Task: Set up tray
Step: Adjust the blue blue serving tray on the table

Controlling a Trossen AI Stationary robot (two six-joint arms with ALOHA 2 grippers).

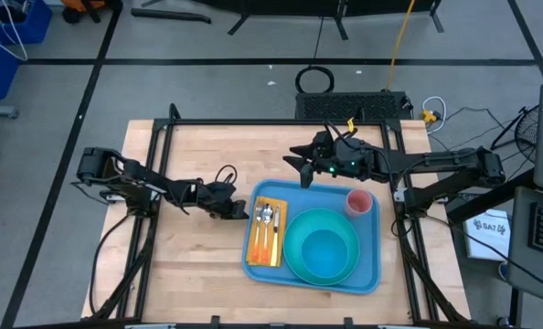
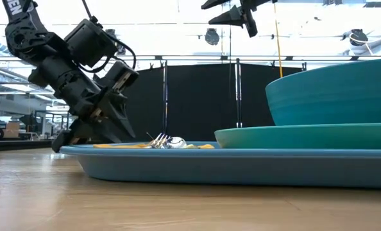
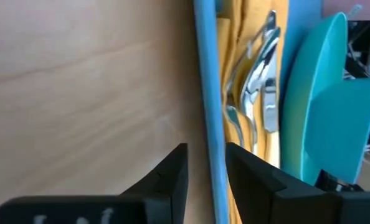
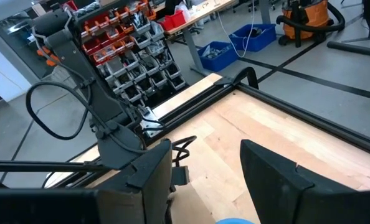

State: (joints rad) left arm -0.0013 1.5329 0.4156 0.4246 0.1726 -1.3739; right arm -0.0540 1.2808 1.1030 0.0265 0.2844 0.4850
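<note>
Straddling the tray's rim, that's the left pincer (image 1: pixel 242 212) right now, down low at the left edge of the tray (image 1: pixel 374 274). The left wrist view shows it plainly: one dark finger (image 3: pixel 166 180) on the wood outside, the other inside over the yellow napkin (image 3: pixel 225 68), with the blue rim (image 3: pixel 208 93) running up between them. The gap is narrow, yet a sliver of daylight shows on each side of the rim, so whether it actually clamps the rim I cannot tell.

The tray itself lies flat on the wooden table (image 1: pixel 198 256), toward the right-hand side, its long edges running left to right. Inside it, on the left, the napkin carries cutlery (image 1: pixel 267 224), a fork and a spoon among the pieces, with orange handles. To the right of that sits a round teal plate (image 1: pixel 299 265) with a teal bowl (image 1: pixel 326 251) on it, and a pink cup (image 1: pixel 359 202) stands in the far right corner.

From table height, the left pincer leans down steeply against the tray's left end.

Up above, the right pincer (image 1: pixel 301 166) hangs in the air over the tray's far edge, fingers (image 4: pixel 272 174) partly open, gripping nothing.
</note>
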